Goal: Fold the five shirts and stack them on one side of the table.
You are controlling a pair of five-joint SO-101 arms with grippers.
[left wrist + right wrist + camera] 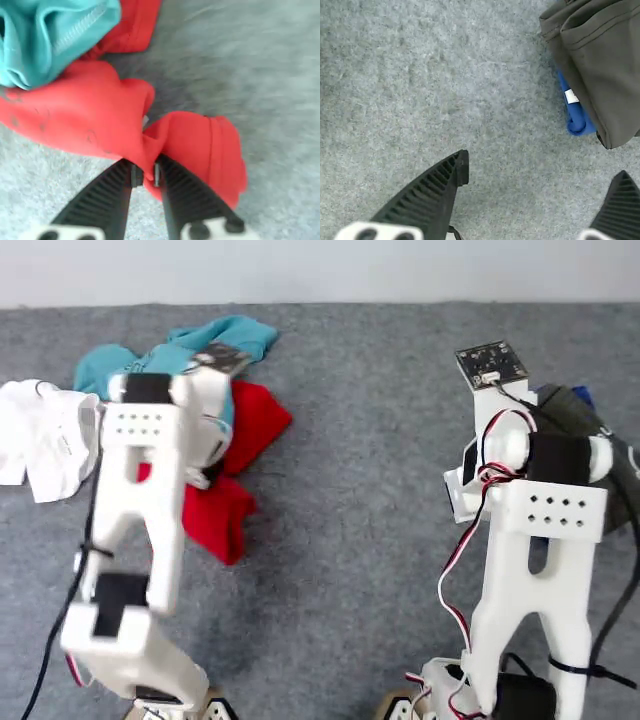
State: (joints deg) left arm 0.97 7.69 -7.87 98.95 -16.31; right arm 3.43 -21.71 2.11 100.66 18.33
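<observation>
A red shirt (235, 475) lies crumpled on the grey table, partly under the left arm. My left gripper (145, 174) is shut on a fold of the red shirt (95, 115). A teal shirt (215, 342) lies bunched behind it, touching the red one, and shows again as teal shirt (47, 35). A white shirt (45, 435) sits at the far left. On the right, a dark grey shirt (575, 410) lies over a blue shirt (582, 395). My right gripper (540, 175) hangs open above bare felt, beside the dark grey shirt (600, 60) and blue shirt (572, 107).
Grey felt covers the table (370, 460). A broad bare strip runs between the two arms. The right arm's wires (465, 540) hang along its white body.
</observation>
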